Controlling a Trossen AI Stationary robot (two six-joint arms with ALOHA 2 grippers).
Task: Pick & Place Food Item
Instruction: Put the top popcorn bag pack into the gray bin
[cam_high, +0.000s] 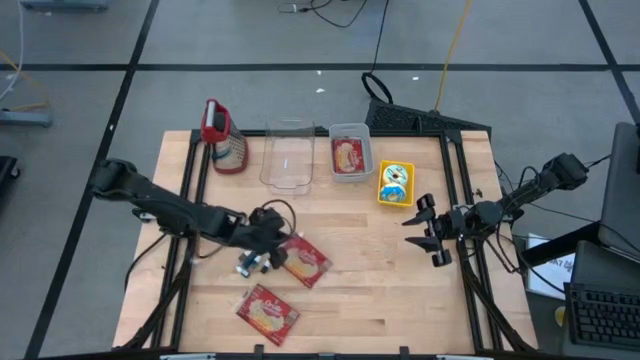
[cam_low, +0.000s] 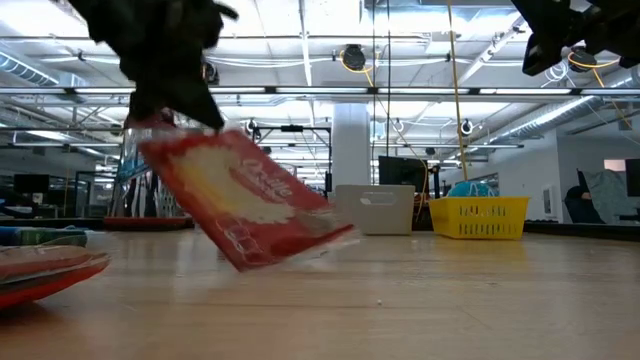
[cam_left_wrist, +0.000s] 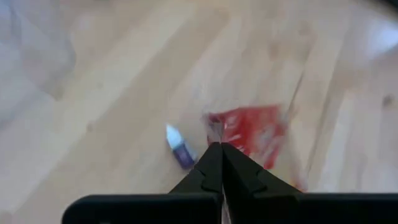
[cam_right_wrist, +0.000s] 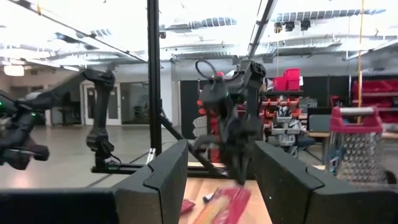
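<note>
One red snack packet (cam_high: 305, 260) hangs pinched by its corner in the left hand (cam_high: 272, 252), long side slanting down to the bench (cam_high: 400, 290), while the right hand (cam_high: 432, 236) waits partly open, well apart.

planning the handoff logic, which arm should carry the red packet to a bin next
Left. Its end effector is shut on the red packet, which the low view shows tilted with one edge lifted off the table. The right end effector hangs open and empty near the table's right edge.
</note>
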